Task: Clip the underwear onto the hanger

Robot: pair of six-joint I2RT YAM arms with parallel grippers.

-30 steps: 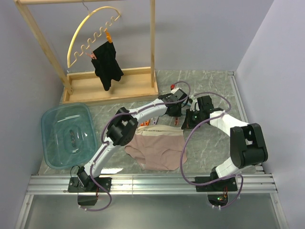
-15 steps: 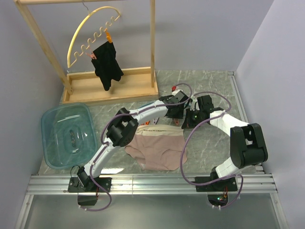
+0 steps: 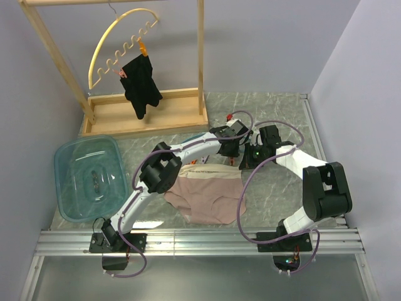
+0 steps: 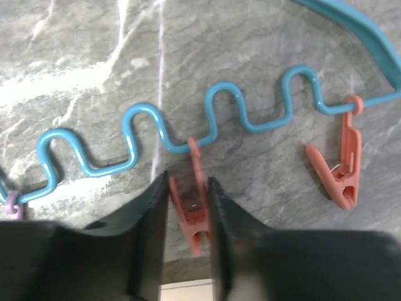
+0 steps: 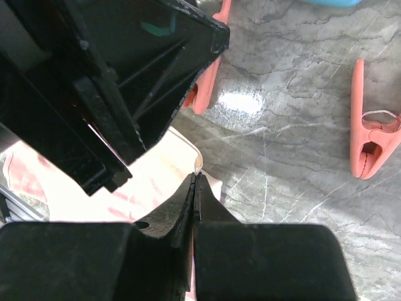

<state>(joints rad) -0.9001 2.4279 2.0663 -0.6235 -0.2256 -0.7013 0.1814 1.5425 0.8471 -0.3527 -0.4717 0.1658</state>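
Note:
The light-blue hanger (image 4: 144, 119) lies flat on the marble table with its wavy edge across the left wrist view. My left gripper (image 4: 188, 182) (image 3: 230, 149) is closed on the handles of an orange-pink clip (image 4: 193, 210) hanging from that edge. A second clip (image 4: 341, 172) hangs free to the right. The pink-beige underwear (image 3: 210, 194) lies flat in front of the arms. My right gripper (image 5: 195, 179) (image 3: 246, 160) is shut on the upper right corner of its cream waistband (image 5: 156, 182), right next to the left gripper. The arms hide most of the hanger in the top view.
A wooden rack (image 3: 144, 116) at the back left holds a yellow hanger (image 3: 119, 37) with a black garment (image 3: 141, 84). A teal tub (image 3: 88, 179) sits at the left. A loose-hanging clip (image 5: 373, 141) lies to the right of my right gripper.
My left gripper has edged a little to the right over the hanger. The right gripper and the underwear have hardly moved.

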